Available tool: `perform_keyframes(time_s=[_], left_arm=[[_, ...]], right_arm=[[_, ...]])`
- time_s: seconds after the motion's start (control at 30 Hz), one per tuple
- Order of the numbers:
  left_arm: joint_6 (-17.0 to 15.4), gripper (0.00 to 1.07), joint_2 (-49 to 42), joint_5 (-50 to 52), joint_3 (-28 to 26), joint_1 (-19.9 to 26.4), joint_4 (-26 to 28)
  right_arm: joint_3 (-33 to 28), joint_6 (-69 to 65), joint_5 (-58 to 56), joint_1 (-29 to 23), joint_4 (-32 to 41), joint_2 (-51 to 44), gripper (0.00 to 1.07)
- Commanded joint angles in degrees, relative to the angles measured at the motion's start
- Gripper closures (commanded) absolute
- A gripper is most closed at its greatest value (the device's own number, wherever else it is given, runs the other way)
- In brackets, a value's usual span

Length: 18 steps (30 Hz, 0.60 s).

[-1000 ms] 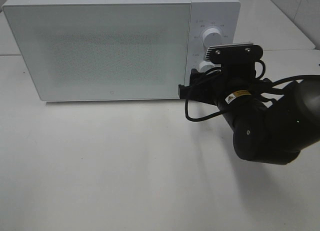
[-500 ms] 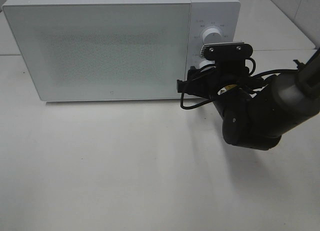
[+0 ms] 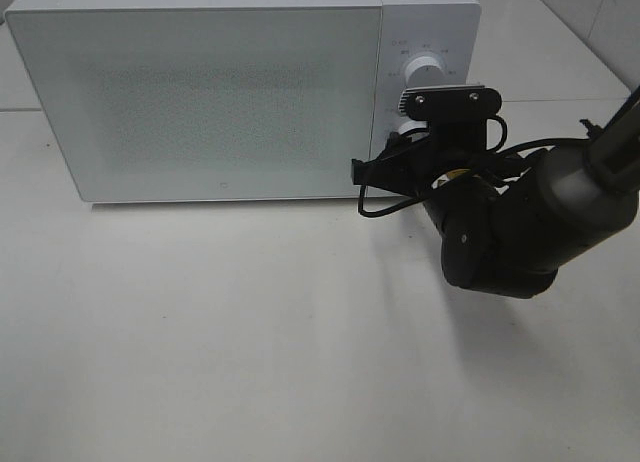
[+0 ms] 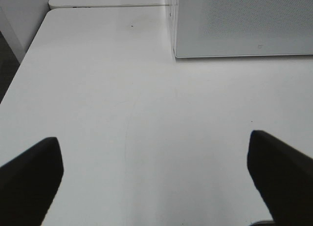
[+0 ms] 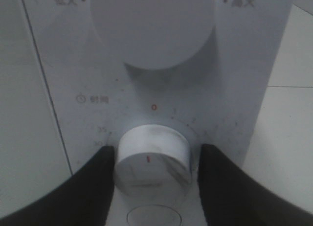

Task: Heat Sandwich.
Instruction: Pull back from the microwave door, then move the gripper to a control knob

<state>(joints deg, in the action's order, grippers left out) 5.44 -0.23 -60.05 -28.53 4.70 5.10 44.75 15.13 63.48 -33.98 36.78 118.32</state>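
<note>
Your right claw (image 5: 156, 152) stands at the control panel of the microwave (image 3: 200, 92), with its two dark fingers (image 5: 93, 182) on either side of the lower knob (image 5: 151, 160). The jaws are apart and not clamped. One finger lies very close against the edge of the knob, and at the other finger you can see a thin dark gap. The knob is white and round, with a small red mark on its face. Above it on the panel is a red zero (image 5: 153, 107). The bigger upper knob (image 5: 154, 25) is just beyond the claw and is not touched.

In the high view you see the right arm (image 3: 520, 232) reaching across the white desk (image 3: 250, 332) to the right end of the microwave. Its wrist camera mount covers the fingers there.

Your left claw (image 4: 153, 152) hangs above the bare desk, well apart from the microwave. Its jaws are wide apart and nothing is between them. Only the lower corner of the microwave shows in the left wrist view.

The sandwich shows in none of the three views, so you cannot tell where it lies relative to either claw, or how it looks now. The microwave door (image 3: 200, 132) is shut. Its front is a pale grey speckled panel, and nothing can be made out through it.
</note>
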Motion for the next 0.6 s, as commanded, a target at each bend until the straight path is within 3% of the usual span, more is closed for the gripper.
perform_keyframes(time_s=[0.03,0.07,0.2,0.6], left_arm=[[-0.2,0.1,-1.5,0.6,0.2,-0.5,0.3],[-0.2,0.1,-1.5,0.6,0.2,-0.5,0.3],[-0.2,0.1,-1.5,0.6,0.2,-0.5,0.3],[-0.2,0.1,-1.5,0.6,0.2,-0.5,0.3]], right_arm=[[0.6,-1.1,0.4,-0.1,-1.1,-0.2,0.79],[0.6,-1.1,0.4,-0.1,-1.1,-0.2,0.79],[0.6,-1.1,0.4,-0.1,-1.4,-0.2,0.99],[0.6,-3.0,0.4,-0.1,-1.5,-0.3,1.01]])
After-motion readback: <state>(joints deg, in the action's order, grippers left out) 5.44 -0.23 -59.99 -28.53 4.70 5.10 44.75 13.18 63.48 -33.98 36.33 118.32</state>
